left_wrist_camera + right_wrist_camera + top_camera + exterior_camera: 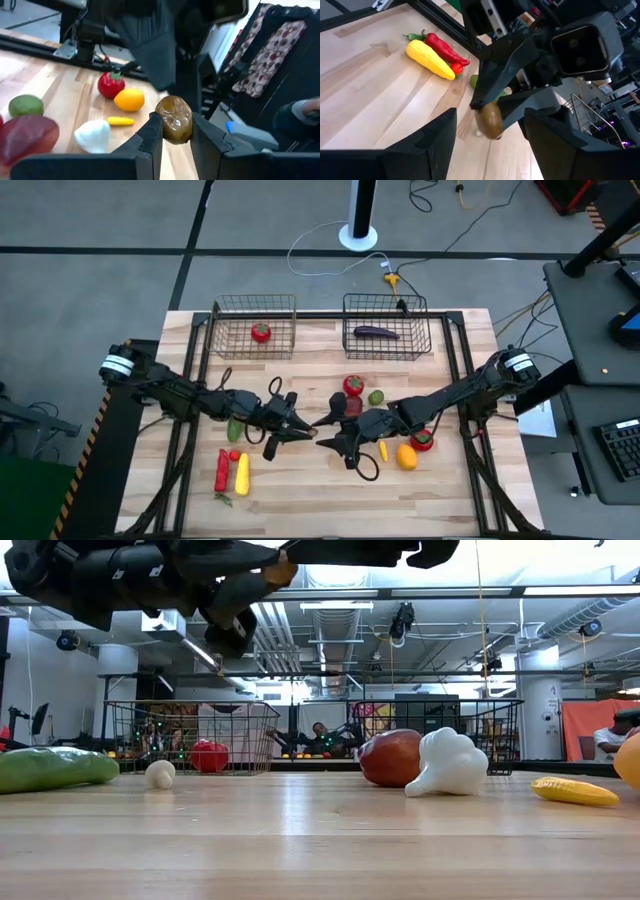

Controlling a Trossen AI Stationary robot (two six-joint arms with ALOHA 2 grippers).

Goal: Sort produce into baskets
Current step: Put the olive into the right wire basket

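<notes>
My left gripper [297, 425] is near the table's middle, raised above the wood and shut on a small brown round piece [173, 119]. The piece also shows in the right wrist view [490, 121]. My right gripper [332, 440] faces it from the right, open and empty. Its fingers [437, 137] stand wide apart short of the piece. The left basket [255, 308] holds a red round piece [261, 332]. The right basket [386, 306] holds a long purple piece [376, 332]. My left gripper pinches the brown piece by its two opposite sides [161, 122] between its two fingertips. The fingers come from the table's left, slanting a little down. The piece sits between the fingertips, lifted clear of the table.
Loose on the table are a long green piece [55, 768], a small white one [160, 774], and a red [221, 470] and a yellow [242, 473] long one at front left. A dark-red one [391, 757], a white one [447, 762], a green round one [376, 397] and an orange one [406, 456] lie right of centre.
</notes>
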